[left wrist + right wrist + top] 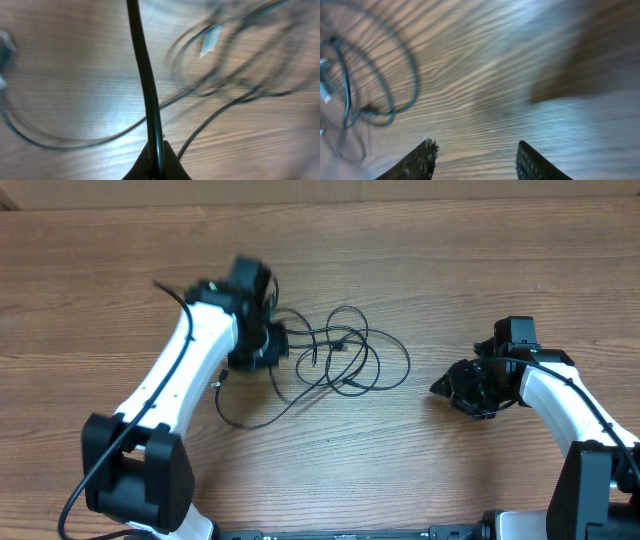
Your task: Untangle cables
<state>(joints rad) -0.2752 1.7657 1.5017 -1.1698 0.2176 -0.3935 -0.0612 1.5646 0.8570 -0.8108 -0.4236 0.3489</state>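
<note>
The cables (340,360) lie as thin black tangled loops at the table's middle, with a long strand curving down to the left (245,420). My left gripper (262,345) is at the tangle's left edge, shut on a black cable (145,75) that runs up from its jaws (156,160). A silver-tipped plug (211,40) lies among the blurred loops. My right gripper (450,385) is open and empty, to the right of the tangle; its fingers (476,152) hover over bare wood, with the cable loops (365,85) at its left.
The wooden table (450,280) spreads around the tangle. The left arm (170,390) reaches in from the lower left, the right arm (570,395) from the lower right.
</note>
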